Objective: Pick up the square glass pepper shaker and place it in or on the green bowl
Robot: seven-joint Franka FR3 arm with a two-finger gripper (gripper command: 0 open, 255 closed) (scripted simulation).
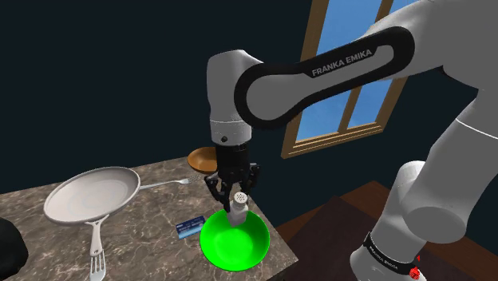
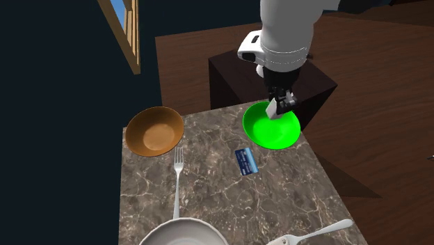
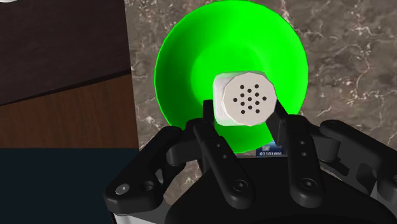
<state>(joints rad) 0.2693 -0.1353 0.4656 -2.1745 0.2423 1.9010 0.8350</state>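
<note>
The pepper shaker (image 3: 245, 98) is a white square body whose perforated top faces the wrist camera. My gripper (image 3: 243, 109) is shut on it, one black finger (image 3: 207, 111) pressing each side. In the shoulder view the shaker (image 1: 238, 209) hangs slightly tilted from the gripper (image 1: 236, 190), its base down inside the green bowl (image 1: 231, 243). The bowl (image 2: 268, 132) stands on the marble counter's corner nearest the stand, with the gripper (image 2: 280, 103) and shaker (image 2: 282, 109) over its far side. Beyond the shaker, the bowl's green inside (image 3: 184, 57) spreads out.
A blue card (image 1: 189, 227) lies just beside the green bowl. A brown bowl (image 1: 203, 160), a fork (image 1: 164, 184), a grey pan (image 1: 92, 194) and a spatula (image 1: 97, 267) sit further along the counter (image 2: 209, 188). The counter edge runs close to the green bowl; dark wooden floor lies beyond.
</note>
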